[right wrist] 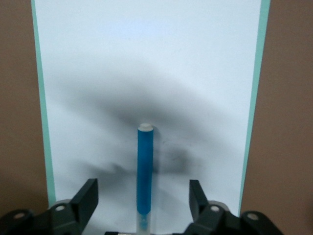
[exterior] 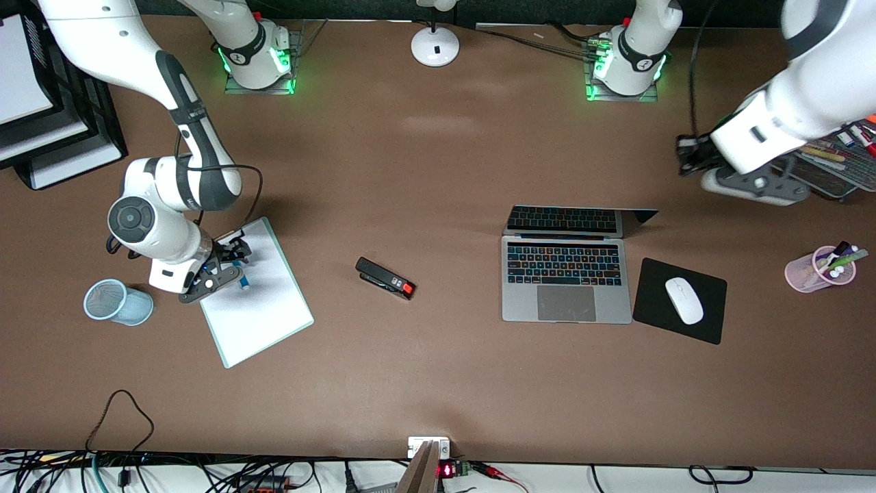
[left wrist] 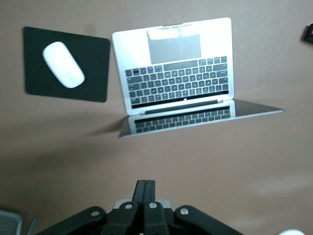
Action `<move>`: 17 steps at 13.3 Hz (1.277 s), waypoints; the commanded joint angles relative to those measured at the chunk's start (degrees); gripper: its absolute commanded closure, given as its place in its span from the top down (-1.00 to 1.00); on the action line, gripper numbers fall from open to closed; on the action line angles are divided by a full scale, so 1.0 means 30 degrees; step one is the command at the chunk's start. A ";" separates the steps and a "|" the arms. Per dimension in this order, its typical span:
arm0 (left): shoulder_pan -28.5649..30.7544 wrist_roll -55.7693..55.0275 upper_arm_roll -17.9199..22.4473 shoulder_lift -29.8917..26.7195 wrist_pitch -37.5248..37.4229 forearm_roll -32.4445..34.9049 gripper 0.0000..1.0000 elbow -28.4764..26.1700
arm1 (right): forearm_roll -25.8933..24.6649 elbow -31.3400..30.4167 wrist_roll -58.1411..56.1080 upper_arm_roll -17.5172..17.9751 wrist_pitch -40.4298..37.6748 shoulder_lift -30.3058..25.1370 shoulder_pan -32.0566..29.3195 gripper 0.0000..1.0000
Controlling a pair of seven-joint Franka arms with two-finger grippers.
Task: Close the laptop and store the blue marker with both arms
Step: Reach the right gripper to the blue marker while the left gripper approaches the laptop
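Observation:
The laptop [exterior: 565, 281] stands open on the table toward the left arm's end, its lid [exterior: 568, 220] raised; it also shows in the left wrist view [left wrist: 178, 81]. The blue marker [right wrist: 145, 161] lies flat on a white board [right wrist: 146, 73] toward the right arm's end. My right gripper [right wrist: 143, 196] is low over the board, open, with one finger on each side of the marker and not touching it. In the front view only a bit of the marker [exterior: 243, 281] shows beside that gripper [exterior: 231, 263]. My left gripper [exterior: 686, 157] is shut and empty, up over bare table, and its tips also show in the left wrist view [left wrist: 145, 188].
A white mouse [exterior: 684, 300] lies on a black mouse pad [exterior: 650, 301] beside the laptop. A pink cup of markers [exterior: 820, 269] and a wire tray [exterior: 845, 163] stand at the left arm's end. A black stapler [exterior: 385, 278], a blue mesh cup [exterior: 116, 301], black paper trays [exterior: 41, 103].

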 commanded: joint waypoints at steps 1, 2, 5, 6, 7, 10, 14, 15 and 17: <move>0.0213 -0.1580 -0.1205 -0.2358 0.3245 -0.0390 -1.00 -0.4455 | -0.0145 0.0010 -0.0667 0.0049 0.0489 0.0365 -0.0134 0.49; 0.0242 -0.1875 -0.1700 -0.2507 0.4009 -0.0390 -1.00 -0.5220 | -0.0145 0.0039 -0.0667 0.0049 0.0490 0.0483 -0.0104 0.43; 0.0242 -0.2463 -0.2814 -0.2508 0.5944 -0.0390 -1.00 -0.7097 | -0.0146 0.0010 -0.1277 0.0049 0.0898 0.0833 -0.0075 0.30; 0.0242 -0.2609 -0.3196 -0.2508 0.6704 -0.0390 -1.00 -0.7625 | -0.0145 0.0010 -0.1514 0.0049 0.1219 0.0981 -0.0104 0.27; 0.0242 -0.2901 -0.3490 -0.2450 0.7814 -0.0390 -1.00 -0.8384 | -0.0145 0.0010 -0.1517 0.0049 0.1454 0.1214 -0.0133 0.25; 0.0154 -0.3255 -0.3784 -0.2303 1.0688 -0.0390 -1.00 -1.0203 | -0.0145 0.0010 -0.1546 0.0049 0.1456 0.1246 -0.0104 0.02; 0.0125 -0.3663 -0.3903 -0.1750 1.3475 -0.0390 -1.00 -1.1643 | -0.0087 0.0039 -0.1517 0.0049 0.1486 0.1392 -0.0104 -0.23; 0.0096 -0.3810 -0.3903 -0.1544 1.3828 -0.0390 -1.00 -1.1644 | -0.0058 0.0039 -0.1488 0.0049 0.1486 0.1392 -0.0104 -0.23; 0.0095 -0.4103 -0.4251 -0.1163 1.4590 -0.0390 -1.00 -1.1644 | -0.0028 0.0039 -0.1487 0.0049 0.1456 0.1392 -0.0075 -0.25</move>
